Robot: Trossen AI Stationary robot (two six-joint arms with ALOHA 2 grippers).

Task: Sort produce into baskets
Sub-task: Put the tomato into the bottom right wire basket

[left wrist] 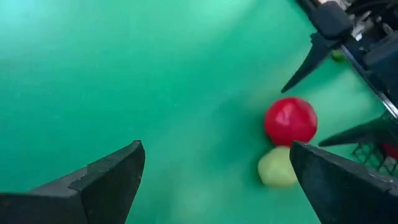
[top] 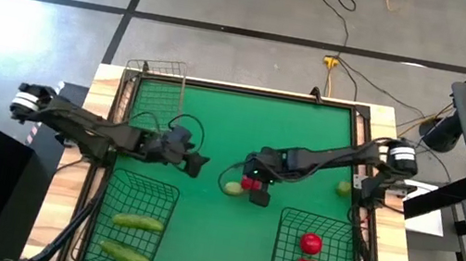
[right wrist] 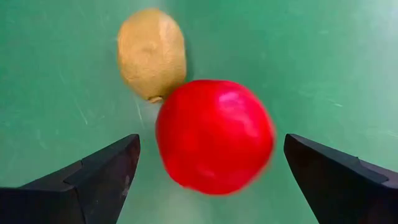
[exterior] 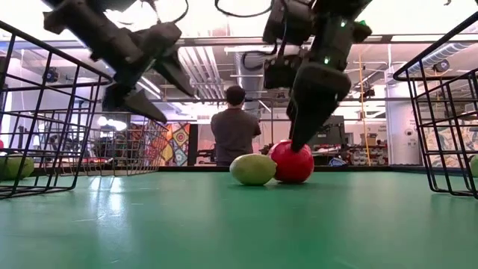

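Note:
A red tomato (top: 247, 183) lies on the green mat at mid-table, touching a pale yellow-green fruit (top: 232, 188) on its left. My right gripper (top: 257, 191) is open and slants down over the tomato. In the right wrist view its fingers stand on either side of the tomato (right wrist: 214, 137), with gaps showing; the pale fruit (right wrist: 152, 54) lies just beyond. My left gripper (top: 198, 164) is open and empty, raised above the mat left of the pair, which shows in its wrist view (left wrist: 290, 121). Another pale fruit (top: 344, 188) lies near the right edge.
A wire basket (top: 137, 192) at the near left holds two green cucumbers (top: 137, 222). A wire basket (top: 317, 221) at the near right holds two red tomatoes (top: 311, 244). A narrower basket (top: 160, 70) stands at the far left. A person (exterior: 235, 127) stands beyond the table.

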